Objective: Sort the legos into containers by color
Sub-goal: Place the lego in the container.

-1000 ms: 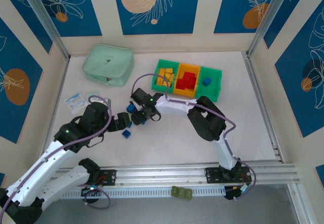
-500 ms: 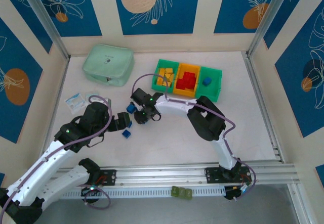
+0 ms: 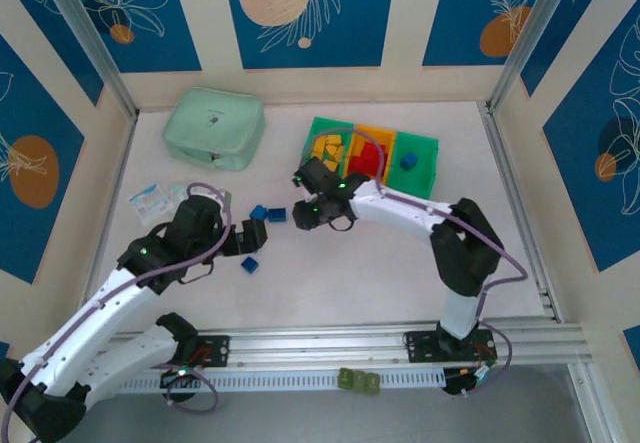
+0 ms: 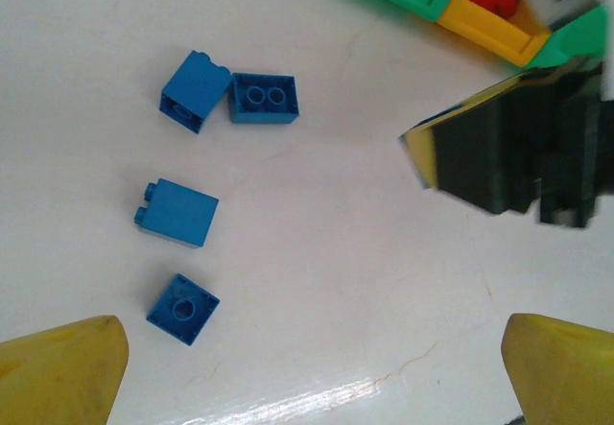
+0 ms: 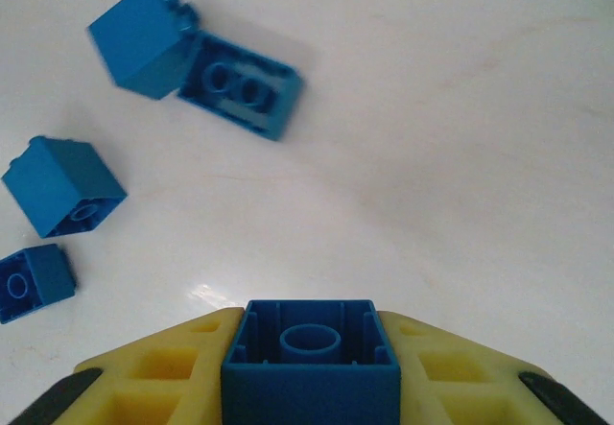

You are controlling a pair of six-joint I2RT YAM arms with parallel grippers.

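Right gripper (image 5: 310, 387): yellow fingers (image 5: 158, 372) are clenched on one blue brick (image 5: 310, 343). Its hollow underside faces the wrist camera. It is held above the table (image 5: 460, 137), just off the near-left corner of the containers (image 3: 431, 168).

The right arm (image 3: 400, 213) crosses in front of the left green bin and partly hides it.

Containers hold:
- Left green bin: yellow-orange bricks (image 3: 328, 149).
- Orange middle bin: red bricks (image 3: 370, 161).
- Right green bin: a single blue brick (image 3: 408, 161).

Four loose blue bricks (image 4: 176, 213) lie on the table, left of the containers and nearer the arm bases; two of them touch. Left gripper (image 4: 312, 387) hangs over them, jaws spread wide, nothing between them.

Mint zip case (image 3: 213, 128) sits well left of the containers. Olive blocks (image 3: 358, 381) lie on the front rail, well apart from the containers.
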